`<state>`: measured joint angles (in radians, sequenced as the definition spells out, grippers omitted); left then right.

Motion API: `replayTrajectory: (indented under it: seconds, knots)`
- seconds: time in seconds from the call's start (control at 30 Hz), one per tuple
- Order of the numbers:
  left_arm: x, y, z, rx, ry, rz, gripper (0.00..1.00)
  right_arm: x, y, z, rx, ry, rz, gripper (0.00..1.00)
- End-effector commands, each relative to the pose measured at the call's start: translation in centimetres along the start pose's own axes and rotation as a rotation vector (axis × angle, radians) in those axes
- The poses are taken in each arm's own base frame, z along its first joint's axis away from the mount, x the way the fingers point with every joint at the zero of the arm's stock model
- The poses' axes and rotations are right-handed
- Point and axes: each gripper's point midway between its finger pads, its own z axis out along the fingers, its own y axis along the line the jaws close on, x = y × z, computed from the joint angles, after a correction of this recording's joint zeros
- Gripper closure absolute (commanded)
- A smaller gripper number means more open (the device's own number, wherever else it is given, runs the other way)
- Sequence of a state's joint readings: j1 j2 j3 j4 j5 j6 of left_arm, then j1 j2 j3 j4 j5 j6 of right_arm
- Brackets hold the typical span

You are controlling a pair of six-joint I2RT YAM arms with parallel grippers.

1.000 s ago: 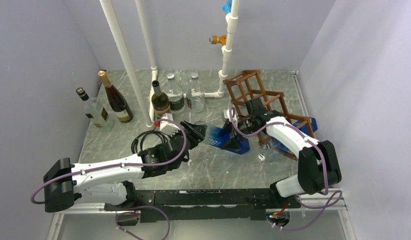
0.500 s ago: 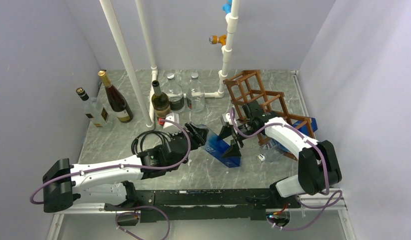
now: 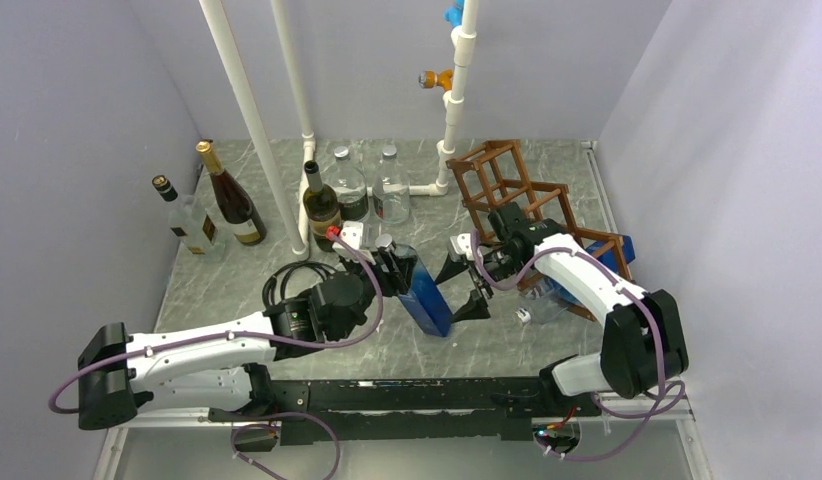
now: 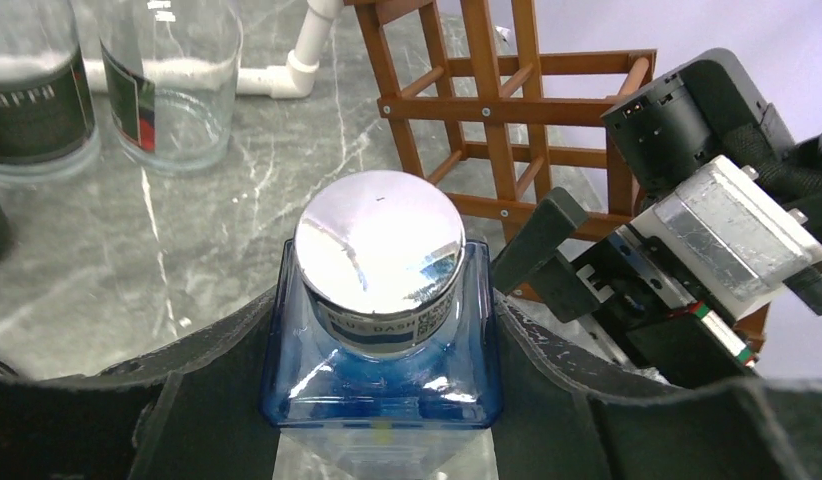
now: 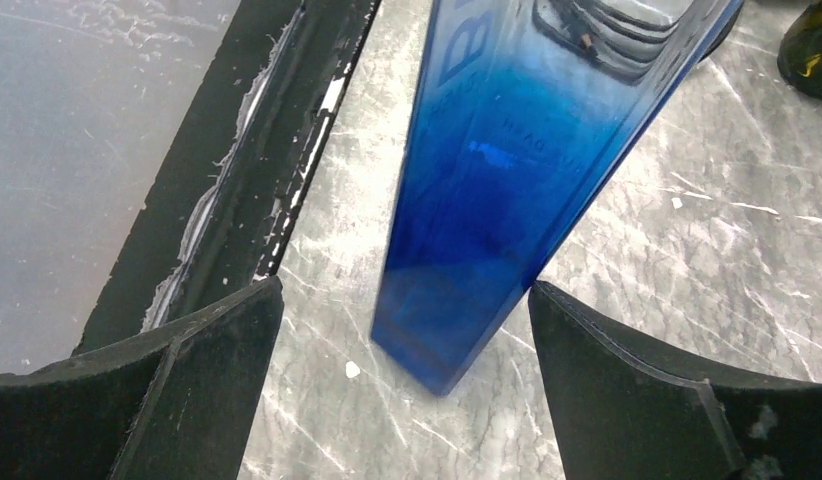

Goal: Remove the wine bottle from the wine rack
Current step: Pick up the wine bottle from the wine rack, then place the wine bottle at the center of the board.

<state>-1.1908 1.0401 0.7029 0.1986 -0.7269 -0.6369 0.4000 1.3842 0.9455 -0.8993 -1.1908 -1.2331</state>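
Left end effector (image 4: 382, 405) pinches the wine bottle (image 4: 379, 240), covering its shoulders; right end effector (image 5: 402, 390) spread.

Caught mid-table: my left pincer (image 3: 392, 266) grips the upper body of a tilted blue square glass bottle (image 3: 424, 295), which takes up the centre of the grey marble table (image 3: 487, 350). My right pincer (image 3: 462, 288) stands just beside it, its spread fingers clear of the bottle on both sides. A reddish-brown wooden lattice rack (image 3: 522, 195) walls off the right rear. White plastic pipes (image 3: 249, 120) and a row of glass bottles (image 3: 349, 190) close the back, and two more bottles (image 3: 227, 195) stand near the left wall. Bare table runs along the near edge.
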Motion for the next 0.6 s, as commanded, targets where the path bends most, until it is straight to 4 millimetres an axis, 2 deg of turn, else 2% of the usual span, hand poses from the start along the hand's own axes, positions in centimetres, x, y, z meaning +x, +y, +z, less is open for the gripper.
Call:
replayTrajectory:
  seconds: [0.0,0.33,0.57]
  knots:
    - [-8.4,-2.2,-0.6,0.059,-0.219,0.035,1.0,-2.1,1.2,-0.4,-0.02,-0.048,-0.06,0.05]
    - [-11.4,-2.3,0.0,0.129,-0.243,0.292,1.0,-2.0,1.2,-0.7,0.002,-0.038,-0.069,0.05]
    - [-13.5,-1.1,1.8,0.164,-0.245,0.388,1.0,-1.7,1.0,-0.8,0.009,-0.032,-0.069,0.05]
